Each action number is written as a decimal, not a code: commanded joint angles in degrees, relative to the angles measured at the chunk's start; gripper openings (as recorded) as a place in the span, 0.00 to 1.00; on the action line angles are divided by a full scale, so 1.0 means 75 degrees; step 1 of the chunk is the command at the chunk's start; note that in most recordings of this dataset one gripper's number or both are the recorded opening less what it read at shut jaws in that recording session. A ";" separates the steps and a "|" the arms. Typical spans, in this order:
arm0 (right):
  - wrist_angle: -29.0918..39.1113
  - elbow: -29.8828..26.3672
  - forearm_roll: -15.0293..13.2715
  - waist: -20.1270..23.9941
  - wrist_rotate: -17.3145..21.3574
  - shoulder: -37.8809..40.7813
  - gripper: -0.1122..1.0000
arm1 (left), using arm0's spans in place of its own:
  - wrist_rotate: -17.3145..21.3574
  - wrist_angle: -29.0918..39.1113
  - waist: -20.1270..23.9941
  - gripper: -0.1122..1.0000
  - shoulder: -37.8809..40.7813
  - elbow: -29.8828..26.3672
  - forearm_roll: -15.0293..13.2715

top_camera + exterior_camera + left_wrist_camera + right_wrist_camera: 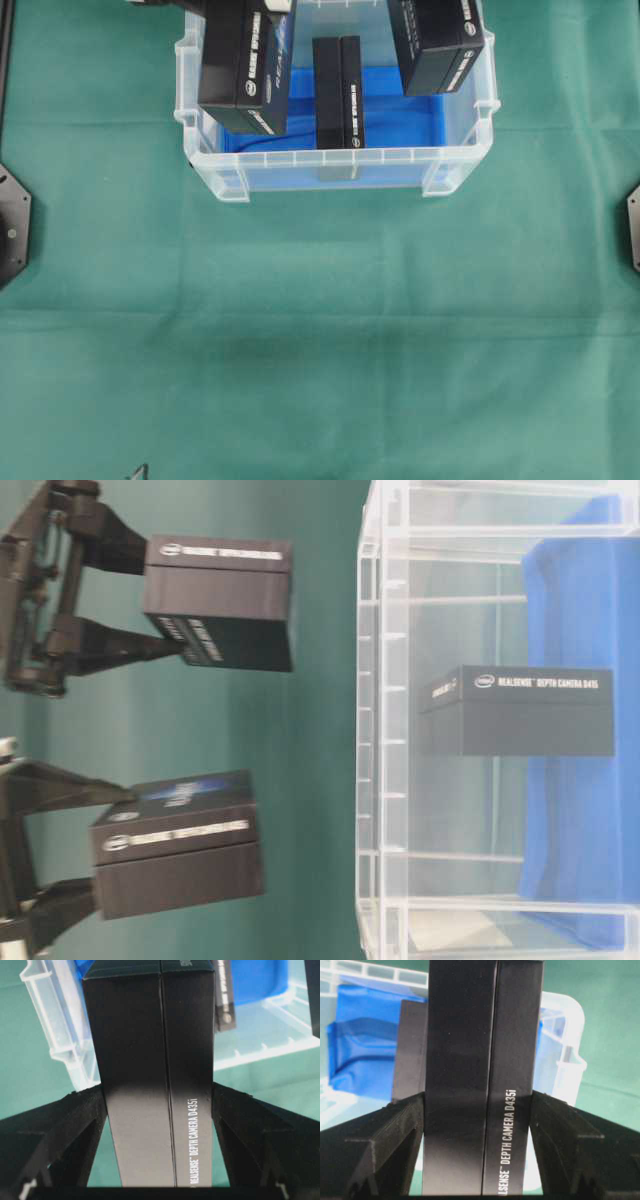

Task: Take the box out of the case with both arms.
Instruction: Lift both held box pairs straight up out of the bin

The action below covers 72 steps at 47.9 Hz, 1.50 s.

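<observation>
Matte black boxes (150,1085) (rectangular), clear case (330,165)

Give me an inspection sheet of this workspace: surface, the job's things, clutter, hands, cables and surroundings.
Surface: green cloth, creased.
Job's things: clear case with blue liner; one black box stands inside; two more black boxes are lifted above it, the left box and the right box.
Clutter: nothing seen.
Hands: left hand clamps the left box between its fingers; right hand clamps the right box likewise.
Cables: nothing seen.
Surroundings: dark mounts at the cloth's side edges.
</observation>
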 commanded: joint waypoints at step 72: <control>0.0363 -0.0457 -0.0070 0.0164 -0.0105 -0.0293 0.69 | 0.0117 0.0504 -0.0070 0.68 0.0117 -0.0961 0.0129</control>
